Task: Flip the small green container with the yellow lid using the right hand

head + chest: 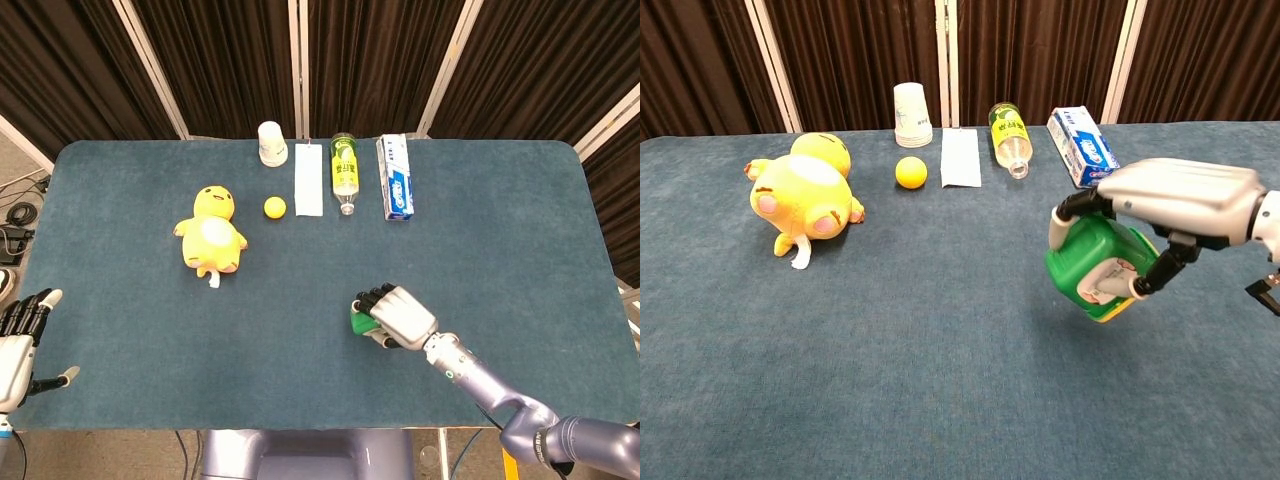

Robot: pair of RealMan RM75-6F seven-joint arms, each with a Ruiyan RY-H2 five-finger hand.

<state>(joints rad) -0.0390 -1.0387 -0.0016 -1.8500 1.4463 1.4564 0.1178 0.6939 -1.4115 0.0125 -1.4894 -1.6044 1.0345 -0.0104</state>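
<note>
My right hand (1175, 205) (400, 316) grips the small green container (1095, 262) (361, 320) and holds it off the table, tilted, with its yellow lid facing down and toward me. Fingers wrap over the container's top and thumb side. In the head view only a green sliver shows at the left of the hand. My left hand (20, 335) hovers open at the table's near left corner, holding nothing.
A yellow plush duck (800, 195) lies at the left. Along the far edge stand a paper cup (911, 115), an orange ball (910, 172), a white sheet (961, 157), a lying bottle (1009, 133) and a toothpaste box (1081, 146).
</note>
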